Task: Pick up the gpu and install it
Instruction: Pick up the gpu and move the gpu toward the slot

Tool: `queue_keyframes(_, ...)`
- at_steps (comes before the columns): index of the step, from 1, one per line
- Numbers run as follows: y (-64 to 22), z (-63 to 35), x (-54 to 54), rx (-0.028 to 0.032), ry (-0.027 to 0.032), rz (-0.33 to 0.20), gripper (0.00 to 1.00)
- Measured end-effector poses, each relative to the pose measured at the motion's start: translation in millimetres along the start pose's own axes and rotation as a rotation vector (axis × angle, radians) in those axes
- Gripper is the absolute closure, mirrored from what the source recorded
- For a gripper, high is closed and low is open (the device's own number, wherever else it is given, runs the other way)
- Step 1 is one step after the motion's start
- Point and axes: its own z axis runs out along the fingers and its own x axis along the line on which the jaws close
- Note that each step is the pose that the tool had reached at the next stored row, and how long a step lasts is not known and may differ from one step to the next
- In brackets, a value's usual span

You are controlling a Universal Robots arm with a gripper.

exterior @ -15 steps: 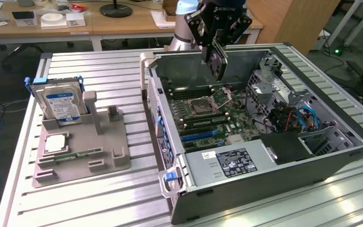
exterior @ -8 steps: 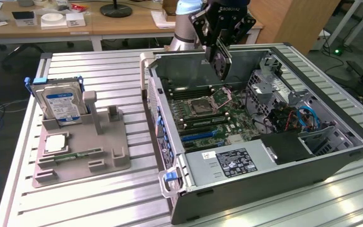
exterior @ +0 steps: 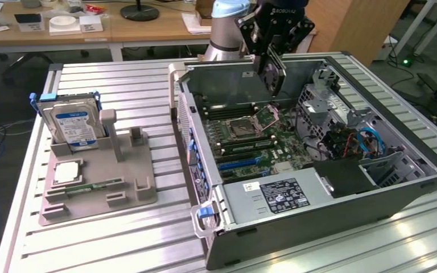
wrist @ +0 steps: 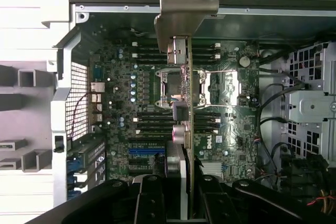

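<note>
Half of the job is looking done as you are reading this. The claw is clamping the gpu by its upper edge, fingers closed against the card. The card is hanging edge-down straight beneath the claw, in the air over the open computer case.

The installing half is not showing as done. Through the wrist camera you are looking along the card edge-on, with its silvery bracket at the end farthest from the claw. The motherboard is lying well below it. You are not seeing any contact between card and board, and you cannot tell which slot is lining up under the card.

Beneath the claw, the case is holding the motherboard with its processor socket. It is also housing a tangle of cables beside the board and a labelled power supply at the end farthest from the claw.

Well apart from the claw, beyond the case wall, a grey tray is sitting on the counter. It is carrying a hard drive standing upright, a processor chip lying flat, and a memory stick lying just beside the chip.
</note>
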Motion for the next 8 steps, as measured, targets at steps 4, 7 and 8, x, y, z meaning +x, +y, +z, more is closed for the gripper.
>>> queue_keyframes(4,0.1,0.2,-5.6,-0.0002,-0.0001,0.000,0.72)
queue_keyframes(7,0.2,0.2,-10.9,-0.0001,-0.0001,0.000,0.72)
queue_keyframes(8,0.3,0.3,-13.1,-0.0002,-0.0001,0.000,0.72)
